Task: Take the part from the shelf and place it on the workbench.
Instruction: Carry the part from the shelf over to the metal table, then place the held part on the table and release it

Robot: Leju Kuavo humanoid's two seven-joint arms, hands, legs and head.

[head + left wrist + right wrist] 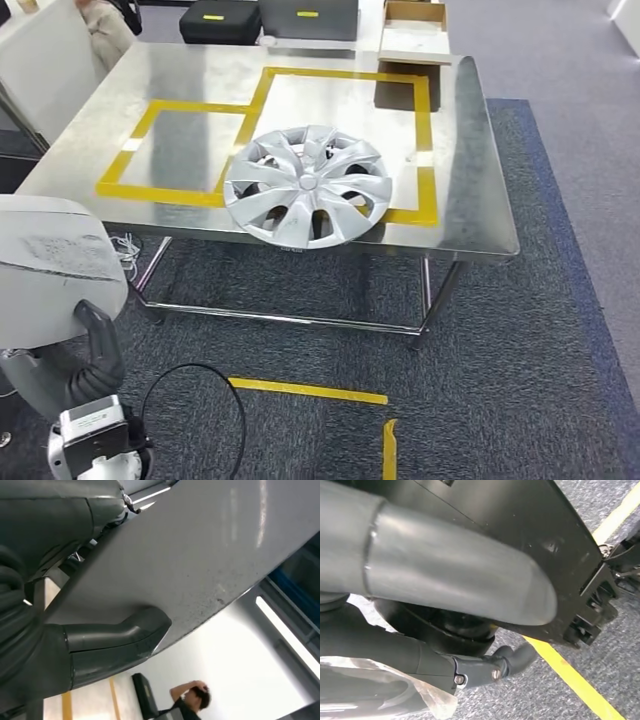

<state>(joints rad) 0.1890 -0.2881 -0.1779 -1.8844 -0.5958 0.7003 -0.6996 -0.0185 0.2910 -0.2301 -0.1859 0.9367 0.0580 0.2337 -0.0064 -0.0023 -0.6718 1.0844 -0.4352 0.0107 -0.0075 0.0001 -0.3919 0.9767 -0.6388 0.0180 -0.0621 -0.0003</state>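
Observation:
A large pale grey curved panel [53,260] with scuffed markings is at the lower left of the head view, and my left hand [94,365] grips its lower edge. In the left wrist view the thumb [120,635] presses against the panel's smooth face [211,555]. A silver hubcap [308,185] lies flat on the steel workbench [475,180], across the front yellow tape line and close to the front edge. My right hand [452,605] hangs low over the carpet, thumb and dark fingers [516,657] apart, with a black plastic part between them.
Yellow tape frames two rectangles on the bench top. Two black cases [220,20] and a cardboard box [413,30] sit at the far edge. A person [190,695] stands beyond the bench. Yellow tape strips [309,391] and a black cable loop [226,400] lie on the carpet.

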